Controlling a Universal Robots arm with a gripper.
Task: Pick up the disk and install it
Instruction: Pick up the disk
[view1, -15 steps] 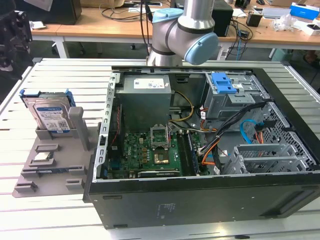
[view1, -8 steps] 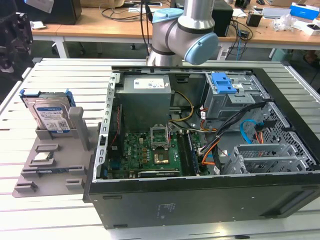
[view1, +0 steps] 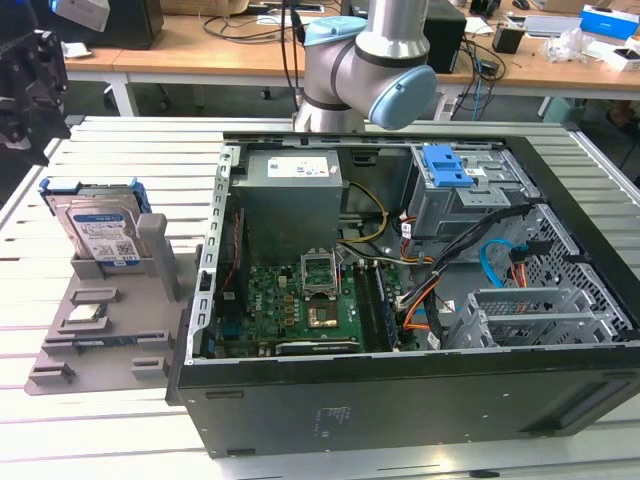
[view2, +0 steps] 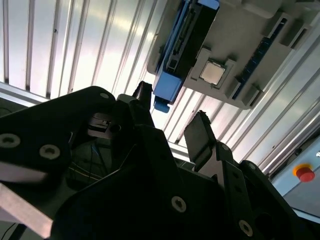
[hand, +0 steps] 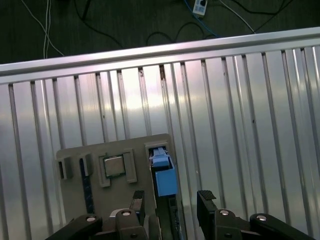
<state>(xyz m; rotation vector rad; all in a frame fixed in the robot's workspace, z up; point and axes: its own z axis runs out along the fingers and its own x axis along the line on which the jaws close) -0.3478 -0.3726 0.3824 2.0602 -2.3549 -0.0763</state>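
First wrist view: hand (hand: 171, 196) over disk (hand: 164, 175)

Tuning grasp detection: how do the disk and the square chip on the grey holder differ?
Pose: the disk stands on edge in a slot; the chip lies flat in a recess. Size: the disk is much larger than the chip. Look: the disk is rectangular, blue-railed and labelled; the chip is plain square silver. Both sit on the grey holder.

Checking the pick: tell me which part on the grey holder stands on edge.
The disk, upright in the holder with a blue frame round it. The chip lies flat beside it.
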